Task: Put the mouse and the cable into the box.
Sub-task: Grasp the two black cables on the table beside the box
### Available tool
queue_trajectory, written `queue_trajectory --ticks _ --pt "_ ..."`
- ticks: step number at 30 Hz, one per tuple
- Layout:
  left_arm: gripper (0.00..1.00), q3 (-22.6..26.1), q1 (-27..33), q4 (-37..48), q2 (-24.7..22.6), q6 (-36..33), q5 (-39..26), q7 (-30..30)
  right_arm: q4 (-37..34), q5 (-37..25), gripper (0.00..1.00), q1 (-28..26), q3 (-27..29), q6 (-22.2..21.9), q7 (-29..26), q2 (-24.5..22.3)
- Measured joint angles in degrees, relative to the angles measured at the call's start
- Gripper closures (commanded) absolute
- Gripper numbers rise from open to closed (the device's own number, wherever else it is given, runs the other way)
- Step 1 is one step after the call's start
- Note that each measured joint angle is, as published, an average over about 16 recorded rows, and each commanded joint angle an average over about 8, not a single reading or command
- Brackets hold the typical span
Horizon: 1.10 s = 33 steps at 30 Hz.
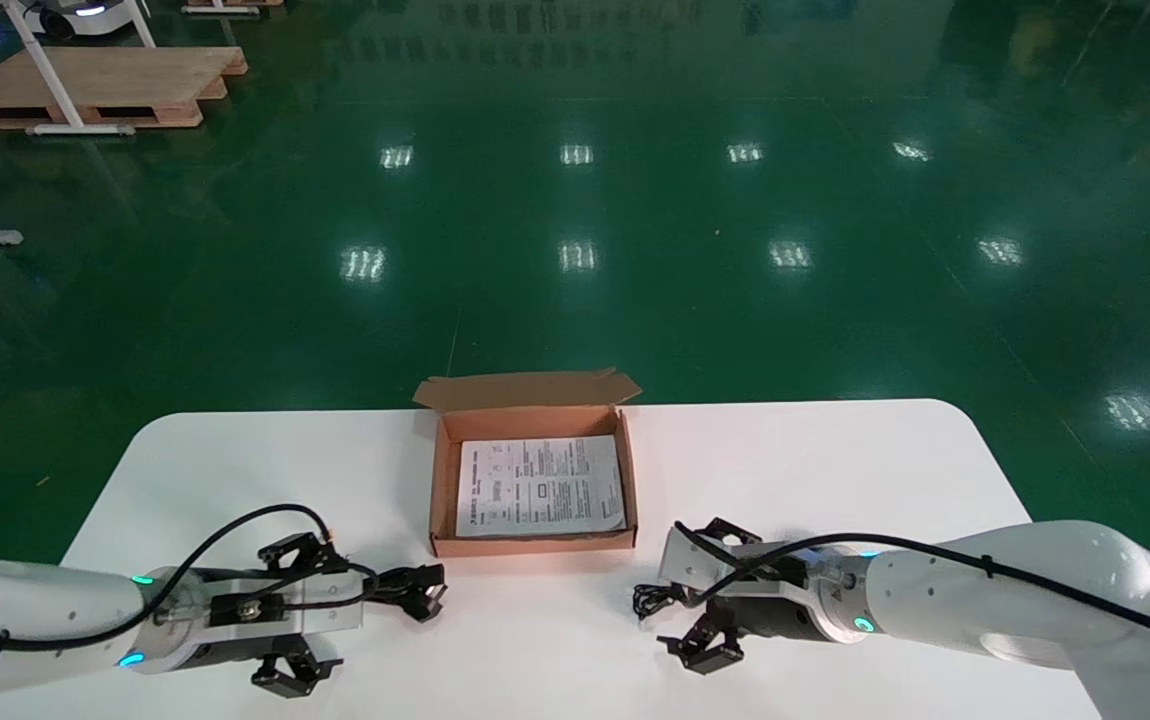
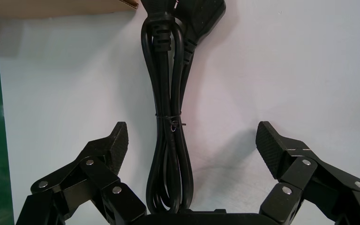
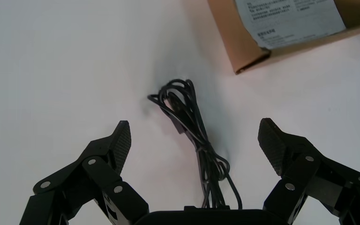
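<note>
A thick black power cable (image 2: 168, 93), folded and bound with a twist tie, lies on the white table (image 1: 835, 470) between the spread fingers of my left gripper (image 2: 192, 140), untouched. In the head view this cable (image 1: 410, 588) is left of the box's front, with the left gripper (image 1: 310, 610) over its near end. A thin black cable bundle (image 3: 187, 112) lies between the fingers of my open right gripper (image 3: 194, 140) and runs under its palm. From the head camera, the thin cable (image 1: 650, 600) sticks out of the right gripper (image 1: 695, 595). No mouse shows in any view.
An open cardboard box (image 1: 445, 480) sits mid-table with its lid folded back and a printed sheet (image 1: 540, 485) on its floor. Its corner (image 3: 243, 47) is close to the right gripper. The table's far edge runs just behind the box.
</note>
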<state>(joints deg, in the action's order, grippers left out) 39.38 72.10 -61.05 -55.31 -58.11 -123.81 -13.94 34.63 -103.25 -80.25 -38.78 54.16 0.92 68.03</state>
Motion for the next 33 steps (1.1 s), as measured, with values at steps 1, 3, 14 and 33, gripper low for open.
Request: queue_trajectory --ticks 1,3,14,33 --pt "0.0 0.0 0.0 0.0 0.0 0.0 0.0 0.0 -1.4 0.0 0.0 -0.5 0.0 -0.1 0.8 0.5" --pt "0.0 0.0 0.0 0.0 0.0 0.0 0.0 0.0 -4.0 0.1 0.0 -1.3 0.0 -0.2 2.2 1.2" --pt "0.78 0.0 0.0 -0.1 0.0 0.0 -0.1 -0.1 -10.0 0.6 0.82 -3.1 0.0 0.1 5.5 2.8" --pt "1.0 0.0 0.0 -0.1 0.0 0.0 0.0 -0.1 -8.7 0.8 1.0 -2.7 0.1 0.2 5.1 2.4"
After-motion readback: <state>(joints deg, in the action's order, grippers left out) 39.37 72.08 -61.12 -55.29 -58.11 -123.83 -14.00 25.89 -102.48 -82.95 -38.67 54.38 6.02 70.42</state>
